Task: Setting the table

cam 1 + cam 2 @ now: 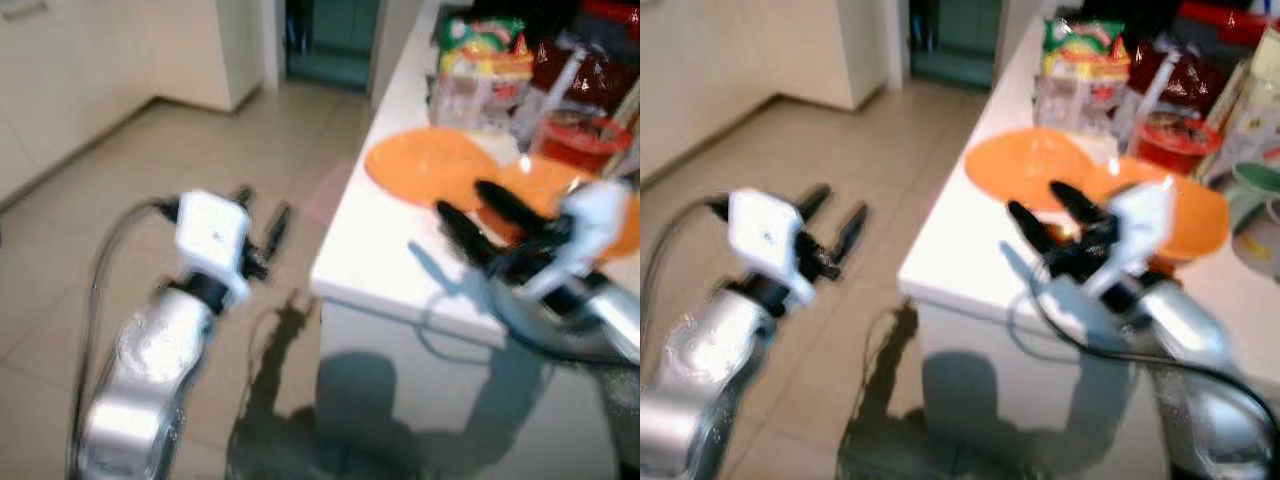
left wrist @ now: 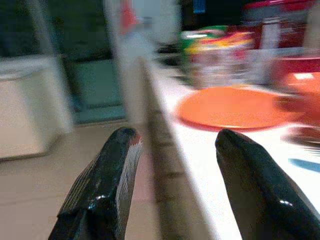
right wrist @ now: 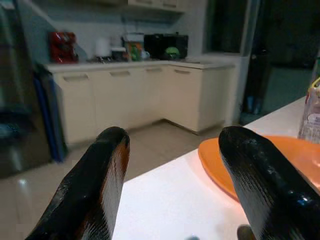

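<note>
Your right claw hovers, glossy fingers apart, over the smooth white worktop beside a round orange plate. Your left claw, also apart, hangs above the tiled floor.

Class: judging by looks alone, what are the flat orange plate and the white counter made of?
The flat orange plate is probably plastic: uniform bright colour, a soft dull sheen. The white counter is likely laminate or stone, smooth and evenly white with a crisp edge; blur leaves this open.
</note>
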Robot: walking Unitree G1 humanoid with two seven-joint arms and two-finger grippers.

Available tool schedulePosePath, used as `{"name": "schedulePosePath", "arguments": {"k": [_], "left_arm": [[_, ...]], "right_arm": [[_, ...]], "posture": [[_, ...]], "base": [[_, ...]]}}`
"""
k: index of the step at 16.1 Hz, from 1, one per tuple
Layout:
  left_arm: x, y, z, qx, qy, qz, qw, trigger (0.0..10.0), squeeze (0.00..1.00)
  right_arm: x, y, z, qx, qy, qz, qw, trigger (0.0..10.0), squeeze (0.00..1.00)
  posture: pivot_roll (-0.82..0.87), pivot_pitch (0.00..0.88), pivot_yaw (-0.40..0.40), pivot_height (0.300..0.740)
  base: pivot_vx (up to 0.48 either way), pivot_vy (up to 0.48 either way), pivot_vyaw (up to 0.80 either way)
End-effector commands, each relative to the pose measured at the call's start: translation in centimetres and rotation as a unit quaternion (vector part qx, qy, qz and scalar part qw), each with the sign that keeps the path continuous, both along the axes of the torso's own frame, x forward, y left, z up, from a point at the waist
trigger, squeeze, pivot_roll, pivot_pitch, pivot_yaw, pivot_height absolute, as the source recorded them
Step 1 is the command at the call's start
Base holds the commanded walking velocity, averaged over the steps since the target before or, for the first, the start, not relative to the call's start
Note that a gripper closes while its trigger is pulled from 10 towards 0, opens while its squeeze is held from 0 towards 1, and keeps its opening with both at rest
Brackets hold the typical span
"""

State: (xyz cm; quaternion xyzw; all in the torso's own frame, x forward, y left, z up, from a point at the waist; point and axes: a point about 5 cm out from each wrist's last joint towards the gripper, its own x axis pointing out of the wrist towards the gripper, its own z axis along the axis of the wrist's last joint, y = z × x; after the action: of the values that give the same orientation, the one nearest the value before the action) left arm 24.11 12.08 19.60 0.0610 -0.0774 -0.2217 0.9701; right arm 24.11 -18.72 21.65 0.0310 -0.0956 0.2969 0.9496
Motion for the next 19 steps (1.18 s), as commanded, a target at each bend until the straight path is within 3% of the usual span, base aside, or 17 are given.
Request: {"name": "schedulePosePath", "arguments": {"k": [1,2,4,6,8,11,15,19], "left_arm": [[-0.7,0.0,0.2,0.001,0.0,-0.012,1.0,10.0,0.0],[-0.8,0.0,0.2,0.001,0.002,-0.014,1.0,10.0,0.0],[-1.4,0.2,-0.1,0.018,0.014,-0.032,0.999,10.0,0.0],[-1.0,0.1,0.2,0.024,0.014,-0.042,0.999,10.0,0.0],[-0.9,-0.2,0.0,0.029,0.013,-0.047,0.998,10.0,0.0],[-1.0,-1.0,-0.1,0.03,0.012,-0.059,0.998,10.0,0.0],[-0.9,-1.4,0.0,0.032,0.008,-0.068,0.997,10.0,0.0],[-0.9,-1.3,0.0,0.032,0.007,-0.061,0.998,10.0,0.0]], "right_arm": [[-0.9,0.3,1.0,0.012,-0.012,0.036,0.999,10.0,0.0],[-1.1,0.3,1.1,0.011,-0.01,0.043,0.999,10.0,0.0],[-0.9,-0.3,0.2,-0.083,0.044,0.057,0.994,10.0,0.0],[0.7,-1.6,0.0,-0.164,0.077,0.034,0.983,10.0,0.0],[2.3,-3.5,-0.3,-0.198,0.106,0.013,0.974,10.0,0.0],[4.2,-5.8,-1.5,-0.165,0.145,0.003,0.976,10.0,0.0],[5.4,-6.6,-2.5,-0.142,0.169,0.022,0.975,10.0,0.0],[5.6,-6.0,-1.2,-0.108,0.133,0.072,0.983,10.0,0.0]], "posture": [[0.05,0.07,-0.027,0.74],[0.05,0.074,-0.027,0.74],[0.04,0.086,-0.028,0.74],[0.04,0.084,-0.031,0.74],[0.03,0.066,-0.041,0.74],[0.05,0.029,-0.066,0.74],[0.06,0.014,-0.081,0.74],[0.06,0.012,-0.085,0.74]], "base": [[0.0,0.0,0.0],[0.0,0.0,0.0],[0.0,0.0,0.0],[0.0,0.0,0.0],[0.0,0.0,0.0],[0.0,0.0,0.0],[0.0,0.0,0.0],[0.0,0.0,0.0]]}}
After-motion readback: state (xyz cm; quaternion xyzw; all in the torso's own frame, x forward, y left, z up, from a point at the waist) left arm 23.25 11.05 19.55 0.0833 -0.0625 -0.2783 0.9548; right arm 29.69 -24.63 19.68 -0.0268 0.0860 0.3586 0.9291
